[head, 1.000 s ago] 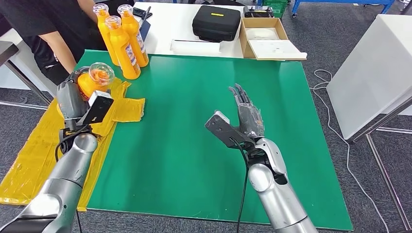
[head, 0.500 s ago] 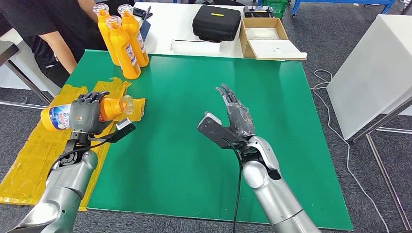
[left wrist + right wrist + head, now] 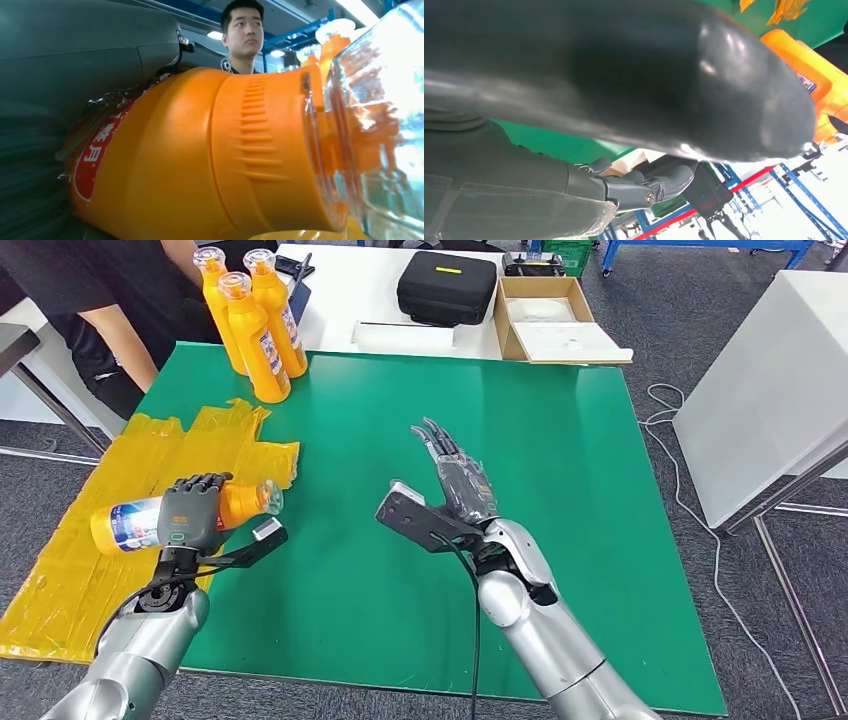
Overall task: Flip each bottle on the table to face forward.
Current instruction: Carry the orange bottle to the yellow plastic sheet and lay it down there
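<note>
My left hand [image 3: 190, 512] is wrapped round an orange bottle [image 3: 180, 516], fingers curled over its middle. Bottle lies on its side in my grip, clear cap [image 3: 268, 496] pointing toward the table centre, blue-and-white label end toward the outer left. It's held above the yellow plastic sheet [image 3: 60, 580] at the left edge of the green table [image 3: 380, 440]; can't tell if it touches the sheet. From the left wrist cam, the bottle's orange ribbed shoulder [image 3: 210, 150] and clear cap [image 3: 380, 125] are right up close, w/ a red label patch next to my palm.

My right hand [image 3: 455, 475] holds nothing, fingers straight and spread a bit, palm hovering over the bare green near the table's middle, well apart from the bottle. Right wrist cam: mostly my own dark thumb [image 3: 624, 75], blurred, w/ a bit of green table and an orange bottle at the edge.

Three more orange bottles [image 3: 255, 325] stand upright, close together, at the far left corner of the table. A person [image 3: 90, 300] in a dark top stands just beside that corner. Behind the green table, a white table [image 3: 350, 280] w/ a black case [image 3: 447, 285] and an open cardboard box [image 3: 550, 320] next to it.
</note>
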